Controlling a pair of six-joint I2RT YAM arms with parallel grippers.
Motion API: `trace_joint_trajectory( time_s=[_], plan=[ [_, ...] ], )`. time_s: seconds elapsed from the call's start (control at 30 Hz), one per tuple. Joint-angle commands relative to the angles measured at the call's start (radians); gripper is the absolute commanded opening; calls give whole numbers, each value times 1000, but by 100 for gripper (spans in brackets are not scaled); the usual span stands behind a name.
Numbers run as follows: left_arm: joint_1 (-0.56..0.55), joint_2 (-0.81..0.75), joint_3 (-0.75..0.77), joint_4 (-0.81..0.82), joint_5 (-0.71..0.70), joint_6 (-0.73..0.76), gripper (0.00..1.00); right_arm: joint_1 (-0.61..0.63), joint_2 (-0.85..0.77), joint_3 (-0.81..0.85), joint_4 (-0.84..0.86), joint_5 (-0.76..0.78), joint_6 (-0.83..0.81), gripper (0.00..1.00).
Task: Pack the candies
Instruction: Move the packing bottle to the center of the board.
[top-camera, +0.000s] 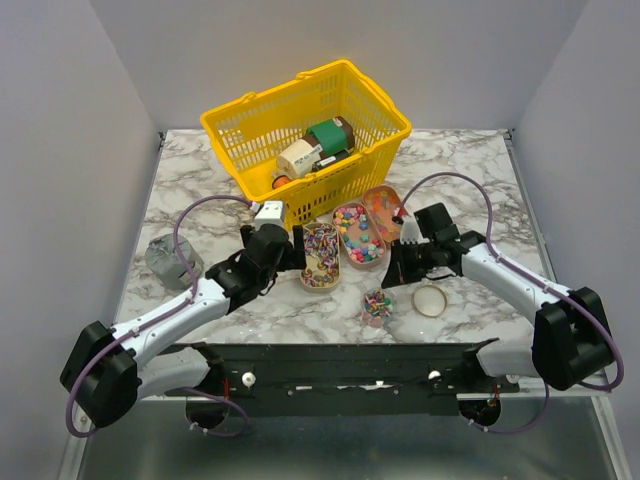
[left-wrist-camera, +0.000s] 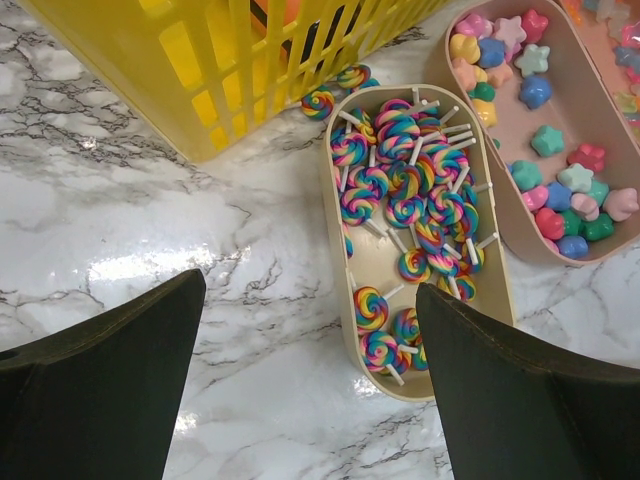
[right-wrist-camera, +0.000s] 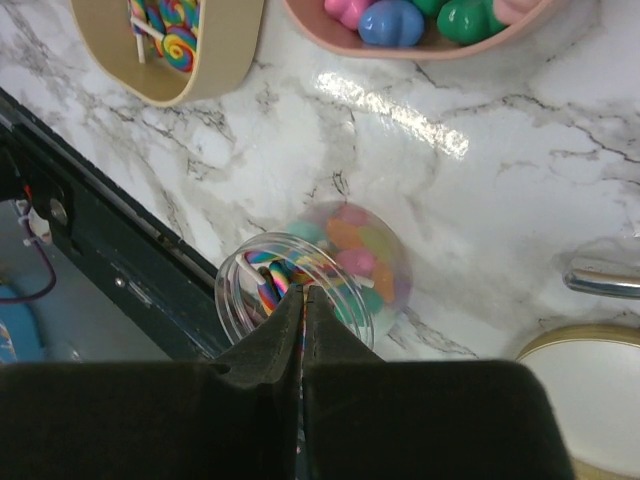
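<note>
Left gripper (left-wrist-camera: 310, 290) gapes over the tray (left-wrist-camera: 385, 262) of lollipops (left-wrist-camera: 405, 185). Right gripper (right-wrist-camera: 302, 295), fingers pressed together, hangs over the jar (right-wrist-camera: 235, 285). The candies (left-wrist-camera: 548, 140) look light, hard and slick, so a lollipop is best nipped by its stick.

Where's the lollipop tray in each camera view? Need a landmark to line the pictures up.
Top external: lollipop tray sits mid-picture, just in front of the yellow basket.
Left wrist: lollipop tray runs up the centre-right, partly hidden by the right-hand finger.
Right wrist: lollipop tray is in the top-left corner, with only one end showing.
Shared landmark: the pink tray, just to its picture-right in all three views.
</note>
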Motion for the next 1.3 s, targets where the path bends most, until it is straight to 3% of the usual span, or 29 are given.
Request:
trace_joint_trajectory(
  time_s=[0.0,0.53,0.73,0.97,1.27],
  plan=[
    [6,14,27,11,4,-2,99,7,-18,-4,-82,-62,-55,10],
    [6,27,36,9,6,-2,99,59,22,29,-106,-93,-60,10],
    [8,19,28,6,-3,-7,99,136,48,23,-58,59,12,10],
    [8,13,28,3,-10,-4,99,164,10,-9,-28,391,143,9],
    [9,22,34,6,-7,-2,99,164,-166,49,-120,396,135,11]
  ],
)
